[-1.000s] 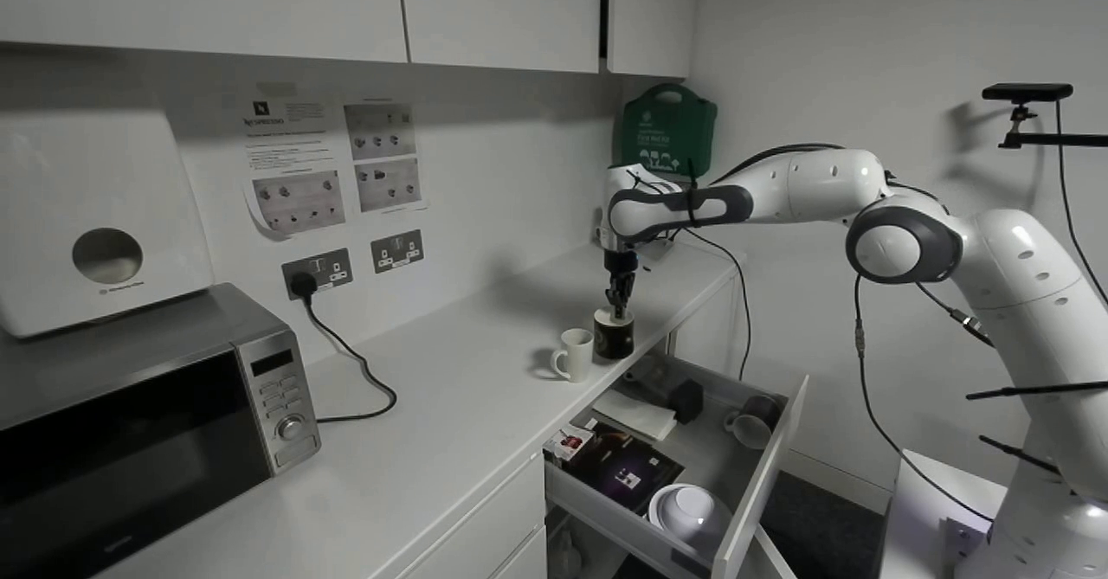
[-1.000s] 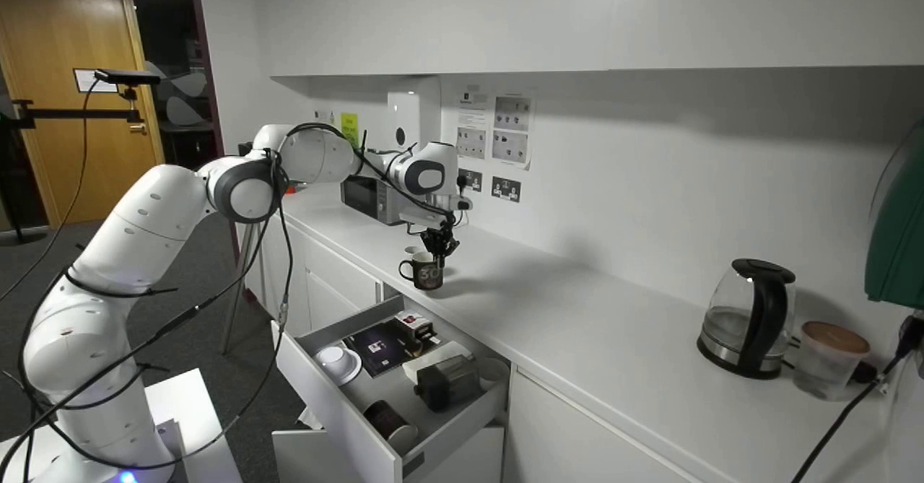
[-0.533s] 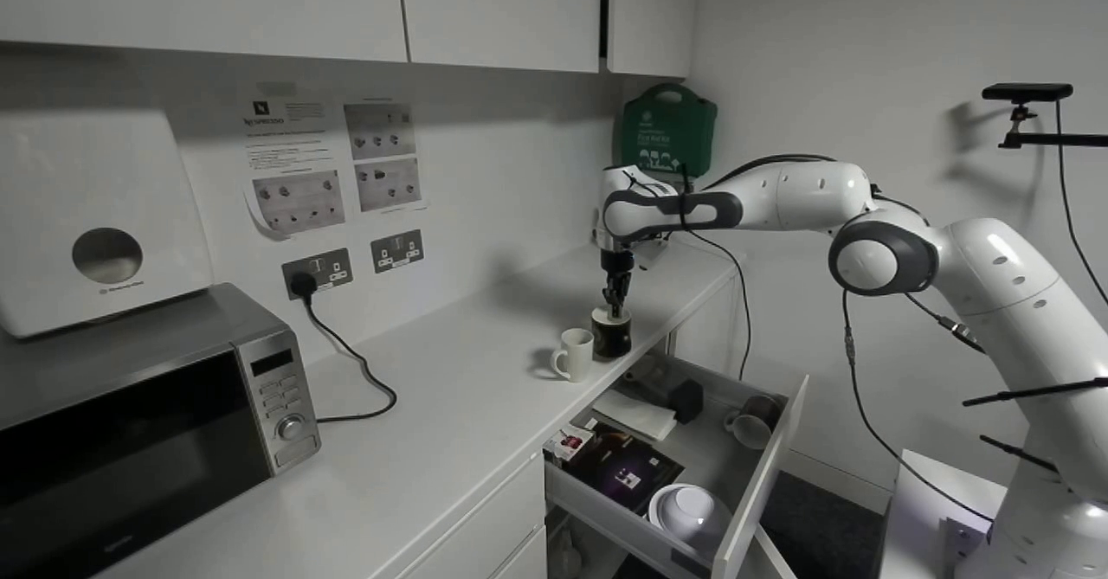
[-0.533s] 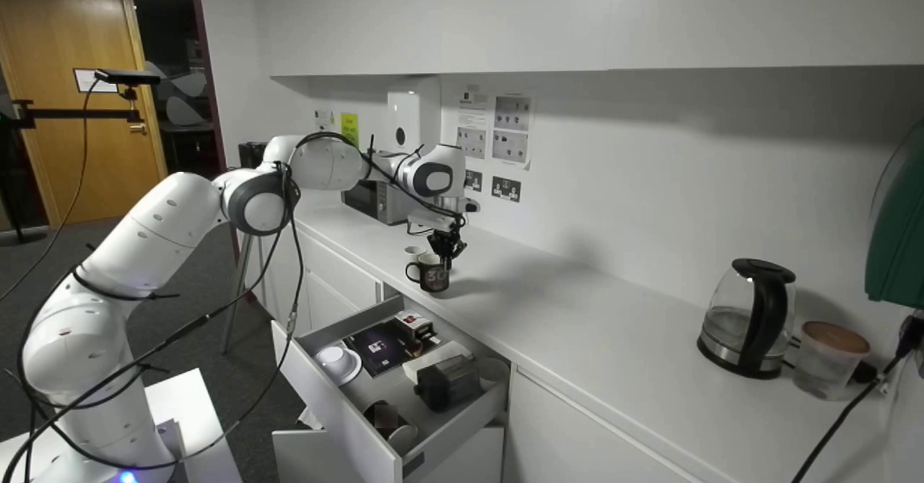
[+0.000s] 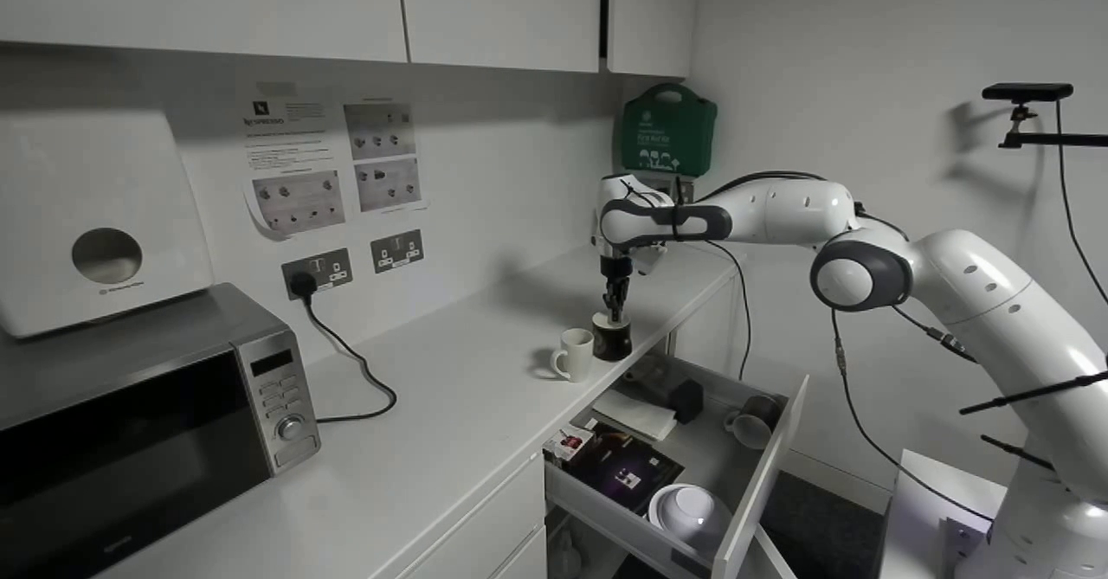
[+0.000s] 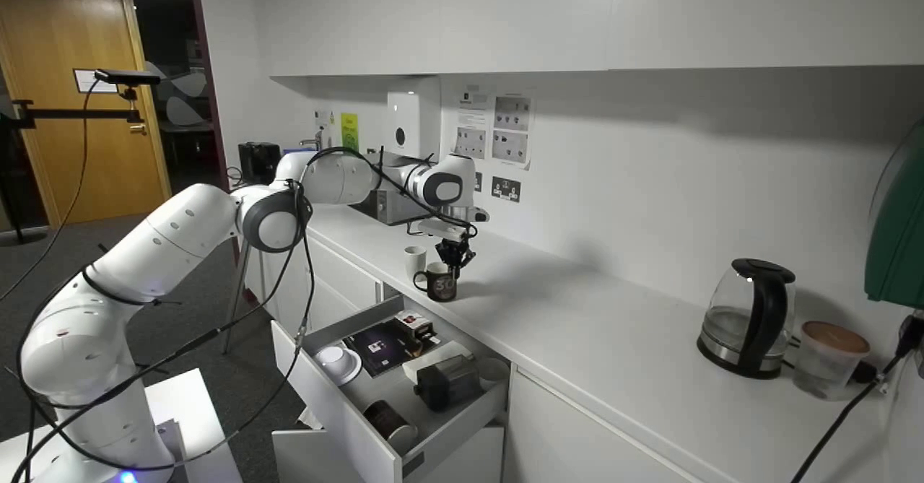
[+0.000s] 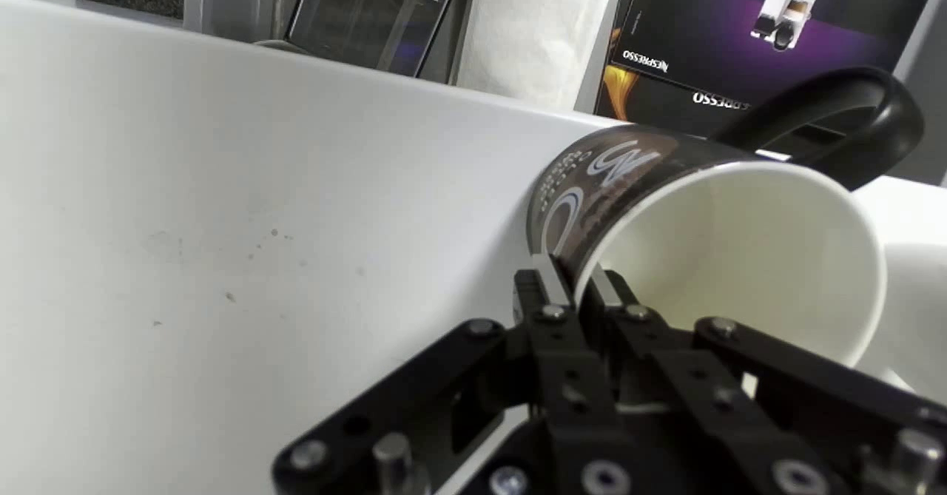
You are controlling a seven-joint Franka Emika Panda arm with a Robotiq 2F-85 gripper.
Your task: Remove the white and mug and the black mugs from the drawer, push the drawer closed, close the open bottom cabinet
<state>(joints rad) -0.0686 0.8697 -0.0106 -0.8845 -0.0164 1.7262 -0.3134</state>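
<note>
Black and made of thin jointed bars, your robot claw (image 7: 578, 288) pinches the side of a round black mug with a cream inside (image 7: 732, 258), one finger in the mug and one finger outside it. That mug is upright, close to the front edge of the long white counter (image 5: 450, 380), and you cannot tell from here if its bottom touches the top. Just beside it, on the left in both exterior views, stands a small plain white mug (image 5: 577, 357). Lower than the mugs, the wide shallow white drawer (image 6: 325, 402) is open. Inside it, you can see a second black mug with a pale inside (image 6: 390, 425), lying on its side near the drawer front. It shares the drawer with a flat dark box (image 5: 610, 471) with purple on it, some round white dishes (image 5: 688, 510) and a see-through tub (image 6: 451, 382) with a dark end. Under the drawer, the plain white bottom cabinet door (image 6: 303, 461) is open too. Well apart from the mugs, you have a clear glass kettle (image 6: 747, 320) with a black handle on the right in an exterior view.
</note>
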